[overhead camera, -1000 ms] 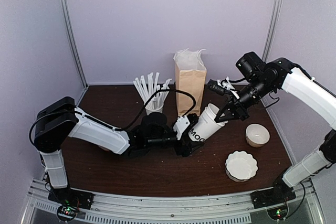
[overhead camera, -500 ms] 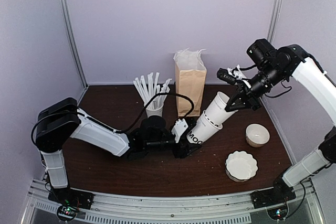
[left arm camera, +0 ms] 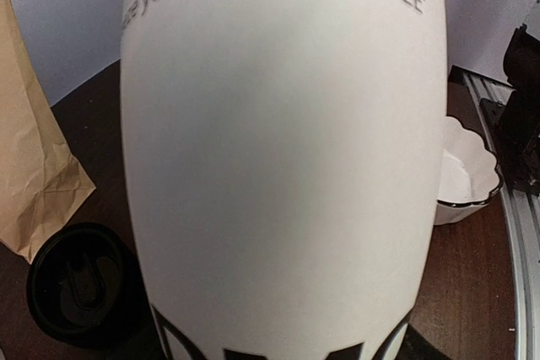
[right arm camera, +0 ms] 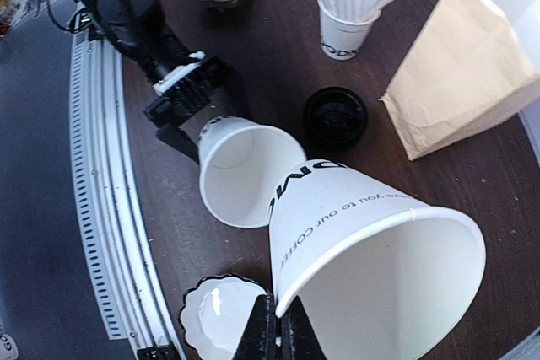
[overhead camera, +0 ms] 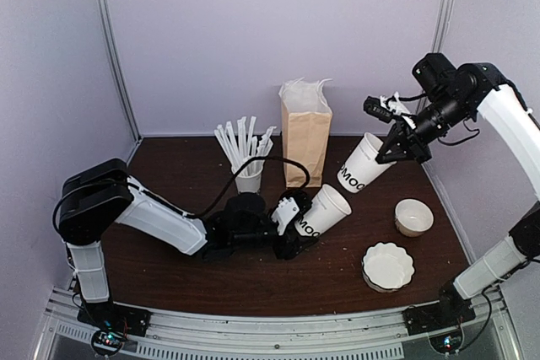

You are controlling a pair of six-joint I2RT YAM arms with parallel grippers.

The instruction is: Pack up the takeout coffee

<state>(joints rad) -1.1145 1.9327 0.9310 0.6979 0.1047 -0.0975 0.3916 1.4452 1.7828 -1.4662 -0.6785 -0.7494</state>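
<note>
A: From above, what has each claw got?

B: The right claw [overhead camera: 393, 153] is pinched together on the rim of the raised cup [overhead camera: 364, 163], which hangs tilted in the air to the right of the brown paper bag [overhead camera: 305, 137]. The left claw [overhead camera: 295, 227] is clamped round the base of the tilted cup [overhead camera: 323, 210], low over the table [overhead camera: 169, 166], with its mouth pointing up and to the right. The two cups are apart.

A: And the left wrist view?

B: The tilted cup's wall fills it, so the fingers are hidden. The black lid [left arm camera: 76, 292] lies flat on the table, just beside the foot of the bag.

A: So neither cup is lidded?

B: No. In the right wrist view both mouths are open and look empty. The lid lies between the bag and the tilted cup. I cannot tell which cup is to be the packed coffee.

A: How should this step be done well?

B: In my judgement, slowly. A pinch on a thin paper rim can fold it, so the raised cup should travel without swinging and land upright, away from the lid. The left claw should stand its cup squarely on its base near the lid before letting go.
</note>
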